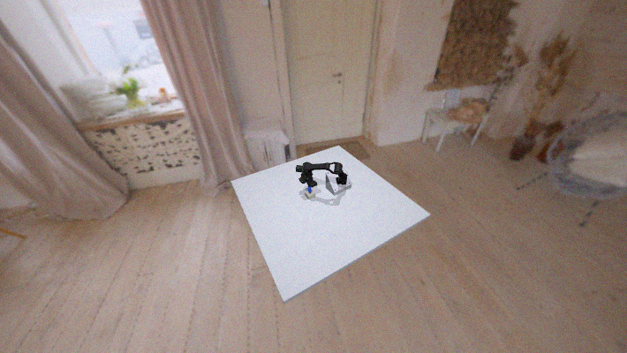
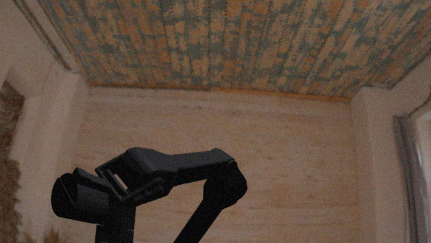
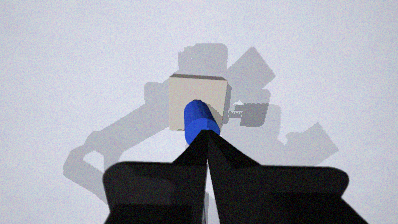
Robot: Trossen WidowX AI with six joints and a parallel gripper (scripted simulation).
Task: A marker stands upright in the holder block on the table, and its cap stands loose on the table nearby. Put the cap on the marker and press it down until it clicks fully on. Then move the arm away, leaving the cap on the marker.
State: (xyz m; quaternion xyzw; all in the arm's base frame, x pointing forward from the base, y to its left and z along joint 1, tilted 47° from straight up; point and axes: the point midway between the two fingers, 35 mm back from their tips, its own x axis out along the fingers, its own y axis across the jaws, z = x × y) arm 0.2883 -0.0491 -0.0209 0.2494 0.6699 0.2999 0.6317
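A beige holder block (image 1: 309,195) (image 3: 180,100) stands on the white table (image 1: 336,238). An upright blue cylinder (image 1: 309,190) (image 3: 197,117) stands in it, the marker with the blue cap on top; the seam between cap and marker cannot be made out. No loose cap shows elsewhere on the table. My gripper (image 3: 206,134) is shut with nothing between its fingers and points down. Its closed tips overlap the edge of the cap's flat top in the wrist view; whether they touch it cannot be told. The exterior view shows only the upper arm, with fingers and block out of frame.
A grey wedge-shaped piece (image 1: 332,184) stands by the arm's base, to the right of the holder block in the top view. The arm (image 1: 319,167) (image 2: 194,165) arches over from its base to the block. Its shadows fall around the block.
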